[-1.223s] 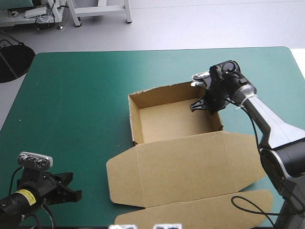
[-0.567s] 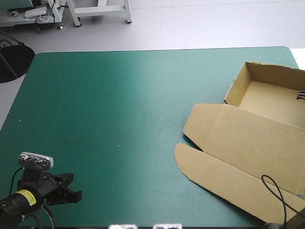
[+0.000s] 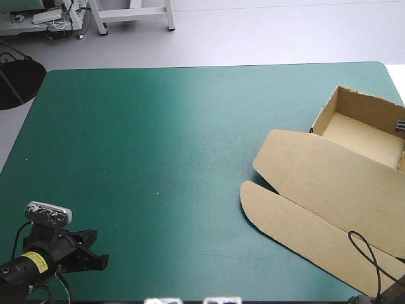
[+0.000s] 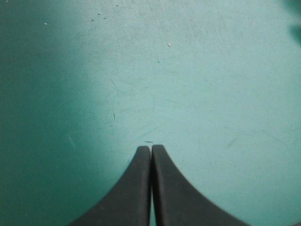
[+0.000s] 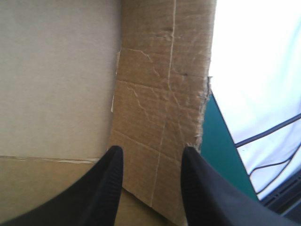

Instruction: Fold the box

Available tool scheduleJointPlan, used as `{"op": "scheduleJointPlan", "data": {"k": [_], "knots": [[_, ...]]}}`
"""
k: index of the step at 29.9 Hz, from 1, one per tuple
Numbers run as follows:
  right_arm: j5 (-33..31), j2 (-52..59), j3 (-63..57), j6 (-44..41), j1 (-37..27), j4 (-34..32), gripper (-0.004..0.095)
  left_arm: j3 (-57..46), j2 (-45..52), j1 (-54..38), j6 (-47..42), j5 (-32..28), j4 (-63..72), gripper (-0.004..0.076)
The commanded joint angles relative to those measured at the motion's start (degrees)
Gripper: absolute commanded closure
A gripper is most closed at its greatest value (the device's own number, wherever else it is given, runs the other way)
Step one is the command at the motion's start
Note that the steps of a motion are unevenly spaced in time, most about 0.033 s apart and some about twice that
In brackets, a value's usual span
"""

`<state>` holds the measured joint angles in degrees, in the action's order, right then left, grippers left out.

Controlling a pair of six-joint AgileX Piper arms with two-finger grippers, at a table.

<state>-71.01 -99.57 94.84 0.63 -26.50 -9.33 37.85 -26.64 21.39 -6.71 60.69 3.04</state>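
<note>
Box sits at the table's right side, running out of the high view there. It is an open tray with the lid flat. The tray part is toward the far right, walls up. The lid lies flat on the teal-green cover on the tray's near side, and its rounded flap is nearest the table's front edge. Right gripper is released, black fingers standing apart inside the tray. One tray wall fills the gap ahead of them, creased and with a ragged torn rim. The paler box floor is beside that wall, and a strip of cover shows past the rim. Left gripper is clenched on nothing, tips meeting in a point. It hangs over bare cover at the near left corner, well apart from the box. Only a few pale specks and scuffs mark the cover ahead of it.
</note>
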Motion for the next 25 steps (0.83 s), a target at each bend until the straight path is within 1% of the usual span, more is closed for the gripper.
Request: {"op": "scheduleJointPlan", "data": {"k": [1, 5, 7, 8, 10, 11, 13, 16, 18, 20, 22, 25], "knots": [[-0.56, 5.75, 2.16, 1.22, -0.33, 4.47, 0.0532, 1.3, -0.48, 0.26, 1.11, -3.05, -0.38, 0.0733], [-0.56, 11.16, 2.16, 4.31, -0.33, 12.65, 0.0532, 1.3, -0.48, 0.26, 1.11, -3.05, -2.16, 0.0733], [-0.56, 14.62, 2.16, 5.73, -0.33, 18.29, 0.0534, 1.3, -0.48, 0.26, 1.11, -3.05, -2.16, 0.0733], [-0.56, 16.61, 1.77, 7.15, -0.33, 22.49, 0.0534, 1.3, -0.35, 0.26, 1.11, -3.05, -2.16, 0.0733], [-0.56, 20.29, 1.22, 9.54, -0.33, 27.53, 0.0537, 1.17, 0.14, 0.26, 1.11, -3.72, -2.7, 0.0733], [-0.56, 22.89, 0.53, 10.76, -0.14, 30.36, 0.0563, 0.78, 0.68, 0.26, 1.11, -4.57, -3.51, 0.0733], [-0.56, 26.54, -0.42, 12.09, 1.07, 31.59, 0.063, -0.18, 1.54, 0.26, 1.11, -6.52, -4.7, 0.0733], [-0.56, 33.91, -2.96, 14.3, 5.13, 31.51, 0.0804, -2.52, 3.26, 0.26, 1.11, -8.09, -5.17, 0.0733], [-0.56, 38.87, -5.55, 15.74, 8.37, 30.97, 0.0893, -4.74, 4.64, 0.26, 1.22, -8.09, -4.41, 0.0733], [-0.44, 43.04, -8.74, 15.98, 11.21, 30.41, 0.0925, -6.75, 5.96, 0.26, 1.81, -8.22, -3.87, 0.0733], [-0.45, 47.38, -12.89, 16.07, 13.9, 30.41, 0.0925, -8.82, 7.33, 0.26, 2.29, -8.55, -3.87, 0.0733], [-0.11, 53.09, -20.02, 16.58, 16.29, 30.41, 0.0925, -8.82, 8.93, 0.26, 3.57, -9.85, -3.85, 0.0733]]}}
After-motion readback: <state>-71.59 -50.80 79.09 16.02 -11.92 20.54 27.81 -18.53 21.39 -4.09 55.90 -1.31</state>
